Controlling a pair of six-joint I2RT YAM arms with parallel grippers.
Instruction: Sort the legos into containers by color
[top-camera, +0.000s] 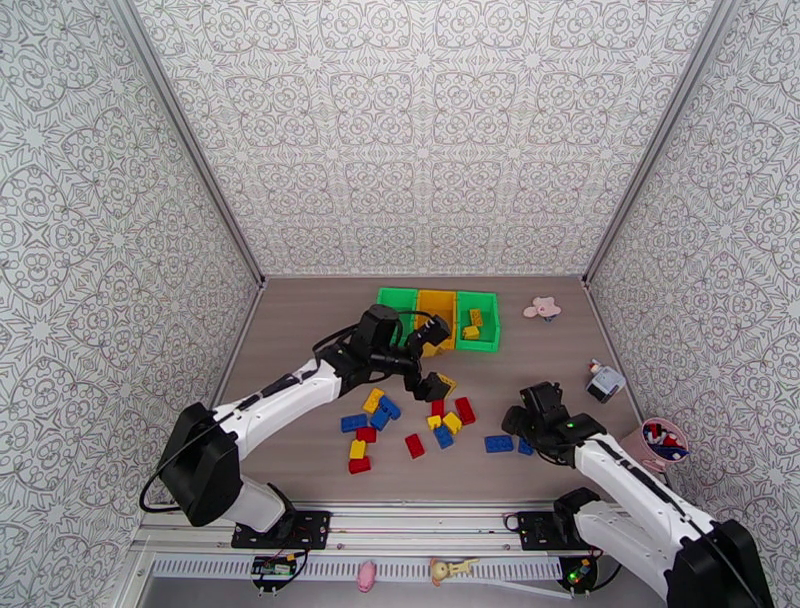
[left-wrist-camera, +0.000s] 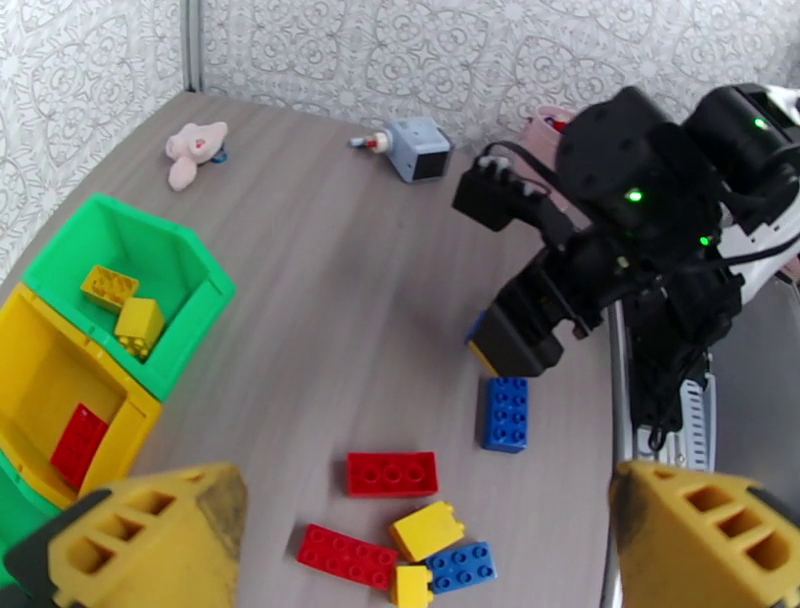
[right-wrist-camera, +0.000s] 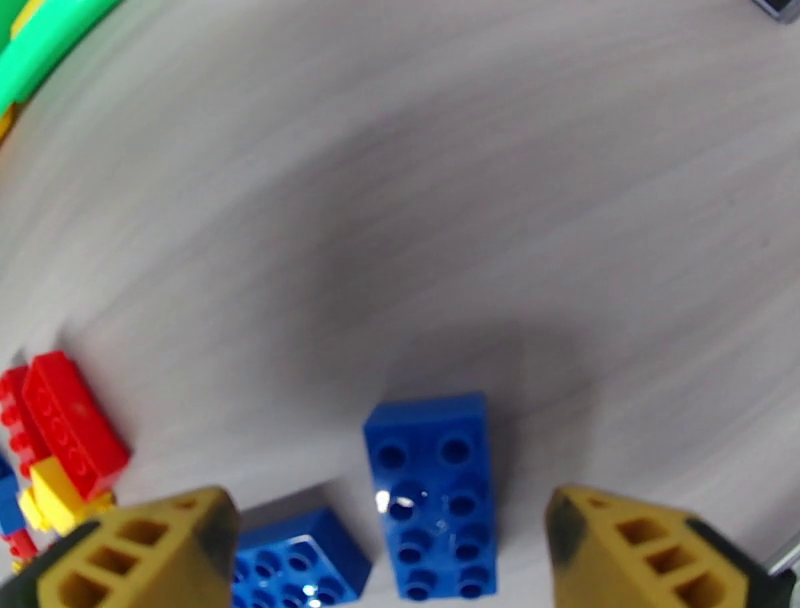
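Lying loose on the near middle of the table (top-camera: 300, 330), the legos (top-camera: 414, 445) made a small scatter of red, yellow and blue bricks. A long blue brick (top-camera: 498, 443) sat at the right edge of that scatter, a little apart from the rest. In the right wrist view another blue brick (right-wrist-camera: 290, 565) lay just to its left.

The right gripper (top-camera: 520, 432) was low over this long blue brick (right-wrist-camera: 432, 490). Its fingers (right-wrist-camera: 150, 550) were spread wide, with the brick in the gap between them and neither pad touching it.

The left gripper (top-camera: 432, 360) hung over the far side of the scatter, between the bricks and the containers (top-camera: 478, 347). Its claw (left-wrist-camera: 428, 520) gaped wide with nothing in it.

The containers stood in a row at the far middle of the table, green, yellow, green. Two yellow bricks (left-wrist-camera: 125, 305) lay in the right green bin, and one red brick (left-wrist-camera: 78, 445) lay in the yellow one.

A pink flower toy (top-camera: 543, 308) lay to the right of the bins. A small grey box (top-camera: 604, 383) and a pink cup (top-camera: 660, 440) sat along the right edge.
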